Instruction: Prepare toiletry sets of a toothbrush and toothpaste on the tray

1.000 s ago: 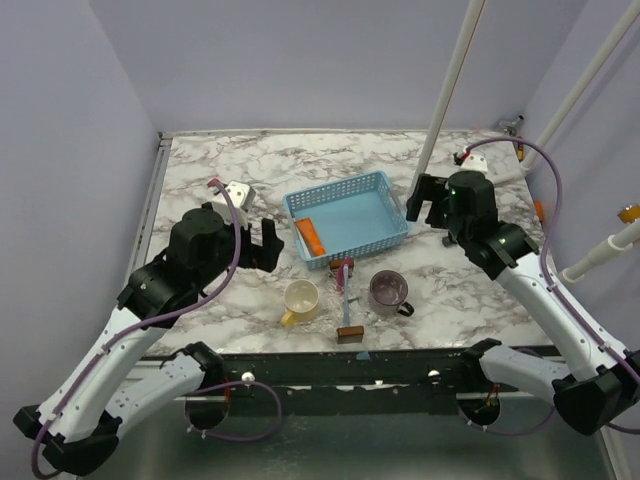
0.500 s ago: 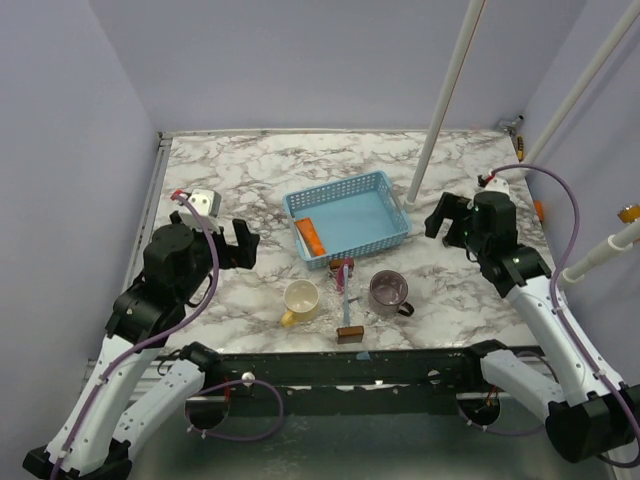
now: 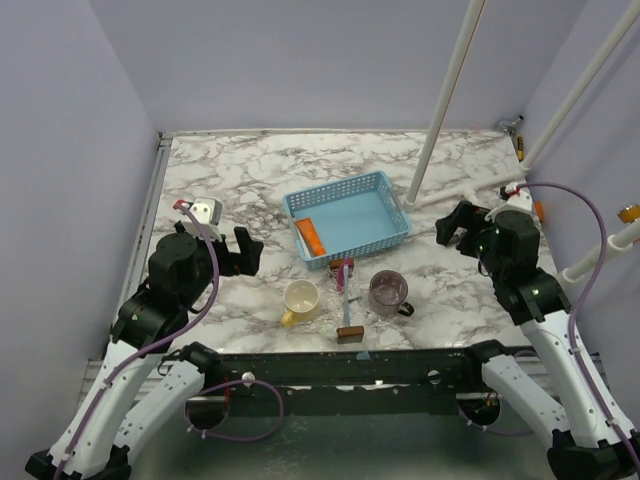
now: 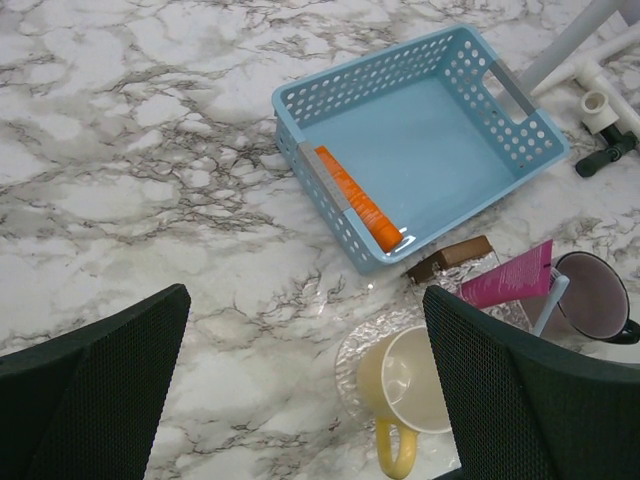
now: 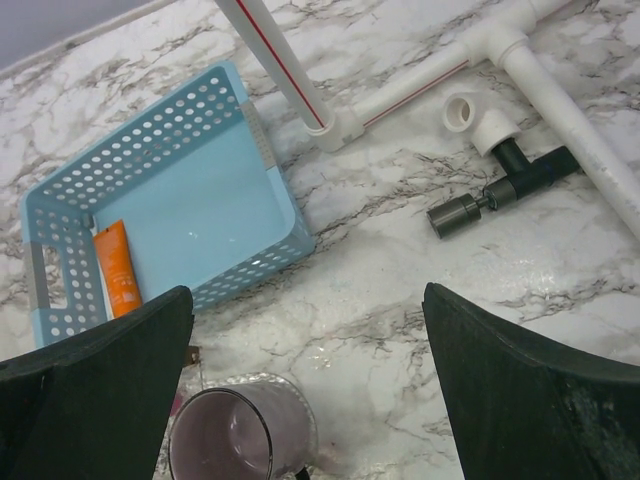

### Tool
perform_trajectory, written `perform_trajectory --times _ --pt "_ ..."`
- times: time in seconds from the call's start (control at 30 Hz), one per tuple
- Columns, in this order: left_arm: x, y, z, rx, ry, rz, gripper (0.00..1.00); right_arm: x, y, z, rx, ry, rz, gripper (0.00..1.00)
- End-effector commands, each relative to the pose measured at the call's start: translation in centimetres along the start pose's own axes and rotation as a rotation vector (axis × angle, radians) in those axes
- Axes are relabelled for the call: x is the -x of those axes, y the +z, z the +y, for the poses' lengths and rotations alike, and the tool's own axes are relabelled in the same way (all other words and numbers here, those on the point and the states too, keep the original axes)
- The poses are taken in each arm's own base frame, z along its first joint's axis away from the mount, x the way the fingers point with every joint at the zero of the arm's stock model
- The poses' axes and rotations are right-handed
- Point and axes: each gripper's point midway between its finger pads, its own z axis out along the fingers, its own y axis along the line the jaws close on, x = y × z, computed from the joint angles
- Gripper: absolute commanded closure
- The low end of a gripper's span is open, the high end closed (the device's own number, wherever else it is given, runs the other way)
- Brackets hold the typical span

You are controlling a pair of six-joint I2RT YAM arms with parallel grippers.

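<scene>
The tray [image 3: 360, 215] is sitting mid on the table [image 3: 250, 170]. One toothpaste tube [image 3: 310, 236] is lying inside it, along its left wall. A second tube [image 3: 345, 268] is standing on the table just in front of the tray's near corner. The toothbrush [image 3: 346, 300] is lying between the left mug [image 3: 300, 299] and right mug [image 3: 388, 291], running toward a block [image 3: 349, 334] near the front edge.

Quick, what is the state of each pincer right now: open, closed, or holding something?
Left pincer: open, holding nothing.
Right pincer: open, holding nothing.
</scene>
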Motion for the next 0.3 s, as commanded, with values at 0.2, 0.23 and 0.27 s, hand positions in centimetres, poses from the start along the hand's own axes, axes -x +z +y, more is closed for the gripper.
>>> perform_trajectory --times 0.2,0.23,0.27 --pt "1.17 -1.26 -0.77 -0.046 -0.037 -0.056 0.01 -0.01 -1.34 0.77 0.071 0.026 -0.024 0.0" --pt "1.21 -1.32 -0.78 -0.046 -0.039 -0.058 0.01 -0.1 -1.33 0.74 0.066 0.025 -0.014 0.0" --pt "1.24 -1.31 -0.82 -0.046 -0.042 -0.057 0.01 -0.07 -1.26 0.69 0.059 0.026 -0.01 0.0"
